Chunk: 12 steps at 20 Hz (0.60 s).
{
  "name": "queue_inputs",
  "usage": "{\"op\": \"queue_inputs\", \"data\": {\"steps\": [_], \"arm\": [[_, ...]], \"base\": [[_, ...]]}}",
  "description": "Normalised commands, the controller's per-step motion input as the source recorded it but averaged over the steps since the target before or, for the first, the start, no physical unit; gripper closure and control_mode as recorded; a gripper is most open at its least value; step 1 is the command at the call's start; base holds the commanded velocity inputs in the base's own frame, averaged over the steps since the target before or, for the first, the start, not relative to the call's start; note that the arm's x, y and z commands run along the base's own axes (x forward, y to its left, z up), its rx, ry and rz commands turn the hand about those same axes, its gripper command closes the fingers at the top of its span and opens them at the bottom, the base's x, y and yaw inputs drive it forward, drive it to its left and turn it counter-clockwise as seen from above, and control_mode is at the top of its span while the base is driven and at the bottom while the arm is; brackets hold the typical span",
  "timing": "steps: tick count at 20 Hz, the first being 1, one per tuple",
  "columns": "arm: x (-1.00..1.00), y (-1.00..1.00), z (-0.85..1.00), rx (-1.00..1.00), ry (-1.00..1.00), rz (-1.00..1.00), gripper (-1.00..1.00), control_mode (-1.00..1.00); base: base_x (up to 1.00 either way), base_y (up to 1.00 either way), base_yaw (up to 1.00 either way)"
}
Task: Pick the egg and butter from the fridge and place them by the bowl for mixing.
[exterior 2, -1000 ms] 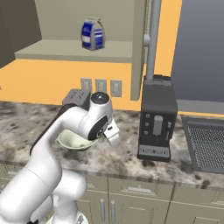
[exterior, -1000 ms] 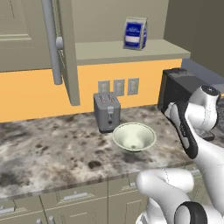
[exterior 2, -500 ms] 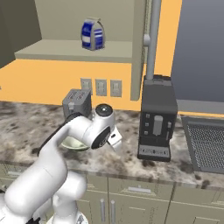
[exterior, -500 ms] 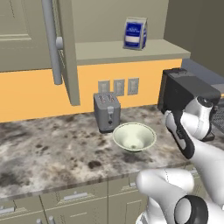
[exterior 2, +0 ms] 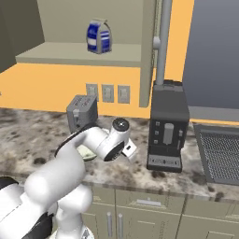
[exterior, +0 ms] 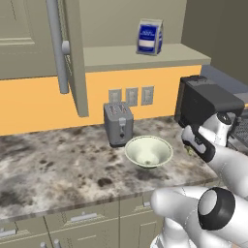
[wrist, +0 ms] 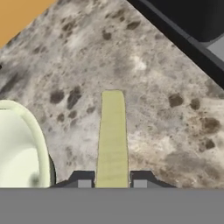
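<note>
As the hand view shows, the butter (wrist: 113,140) is pinched between the two finger tips of the pincer (wrist: 112,183), its long axis running straight out from the tips and away from the hand. It hangs over the speckled desk (wrist: 144,83); whether its underside already touches the stone cannot be told. The bowl (wrist: 19,148) lies just beside the stick, on the left of this view, its rim near but apart from the butter. A black machine (wrist: 192,22) stands on the opposite side, further off.

From the left base view, the pincer (exterior: 190,145) sits to the right of the bowl (exterior: 148,151), between it and the machine (exterior: 206,104), with a toaster (exterior: 118,123) behind the bowl. Judged from this, the release spot is already by the bowl; the coming move is mostly downward. The egg cannot be made out on the desk.
</note>
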Motion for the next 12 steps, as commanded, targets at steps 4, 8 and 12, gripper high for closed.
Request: {"op": "queue_inputs", "data": {"steps": [4,8,12], "arm": [[0.29,-0.02,-0.10,0.00,0.01,0.09,1.00,-1.00],[0.17,0.00,-0.23,0.00,0.02,0.01,1.00,-1.00],[0.16,0.00,-0.30,0.00,0.00,0.01,1.00,-1.00]], "base": [[0.00,0.00,0.00],[0.00,0.00,0.00],[0.00,0.00,0.00]]}}
